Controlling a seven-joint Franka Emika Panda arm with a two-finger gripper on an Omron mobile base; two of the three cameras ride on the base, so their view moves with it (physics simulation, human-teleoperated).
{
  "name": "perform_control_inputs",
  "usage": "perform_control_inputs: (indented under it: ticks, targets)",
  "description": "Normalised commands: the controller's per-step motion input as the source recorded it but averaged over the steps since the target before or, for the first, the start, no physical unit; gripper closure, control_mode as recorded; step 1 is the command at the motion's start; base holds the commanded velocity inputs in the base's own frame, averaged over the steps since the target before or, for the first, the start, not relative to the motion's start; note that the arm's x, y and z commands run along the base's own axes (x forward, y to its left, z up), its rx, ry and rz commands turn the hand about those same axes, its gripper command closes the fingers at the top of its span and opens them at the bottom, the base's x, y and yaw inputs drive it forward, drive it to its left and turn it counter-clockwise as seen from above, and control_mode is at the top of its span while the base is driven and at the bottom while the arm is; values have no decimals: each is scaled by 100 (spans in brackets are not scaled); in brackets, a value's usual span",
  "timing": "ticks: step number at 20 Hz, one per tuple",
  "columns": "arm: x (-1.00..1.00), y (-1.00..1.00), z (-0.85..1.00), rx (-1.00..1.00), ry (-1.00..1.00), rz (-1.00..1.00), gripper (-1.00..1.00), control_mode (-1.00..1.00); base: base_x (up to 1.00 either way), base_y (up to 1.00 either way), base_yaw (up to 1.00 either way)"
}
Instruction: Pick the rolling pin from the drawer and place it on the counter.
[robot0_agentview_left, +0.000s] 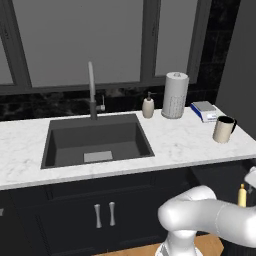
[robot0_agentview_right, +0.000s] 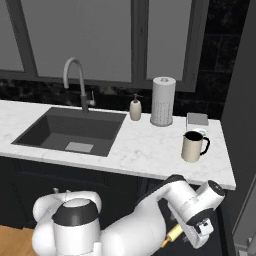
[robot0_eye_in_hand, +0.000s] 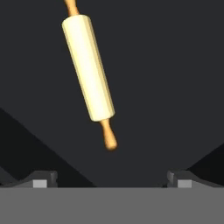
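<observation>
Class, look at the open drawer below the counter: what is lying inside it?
A rolling pin lies on the dark drawer floor, the open gripper above it, not touching. Its far handle is cut off at the hand view's edge.

Frosted windows (robot0_agentview_left: 75, 40), black tiled backsplash (robot0_agentview_left: 45, 106), dark cabinet doors (robot0_agentview_left: 100, 215), wooden floor (robot0_agentview_left: 135, 250)

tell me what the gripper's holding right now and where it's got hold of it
Nothing is held. The gripper is open above the rolling pin, which lies loose on the dark floor of the drawer, ahead of the fingertips and apart from them.
</observation>
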Motion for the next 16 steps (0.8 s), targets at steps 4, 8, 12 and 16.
perform_control_inputs:
  ticks: [4, 8, 12, 16]
  targets:
    - [7, 0, -14, 2, 5, 0, -100, -100, 0, 0, 0]
    - [18, 0, -17, 1, 0, 0, -100, -100, 0, 0, 0]
    - [25, 0, -34, 0, 0, 0, -100, -100, 0, 0, 0]
    - [20, 0, -46, 0, 2, 0, -100, -100, 0, 0, 0]
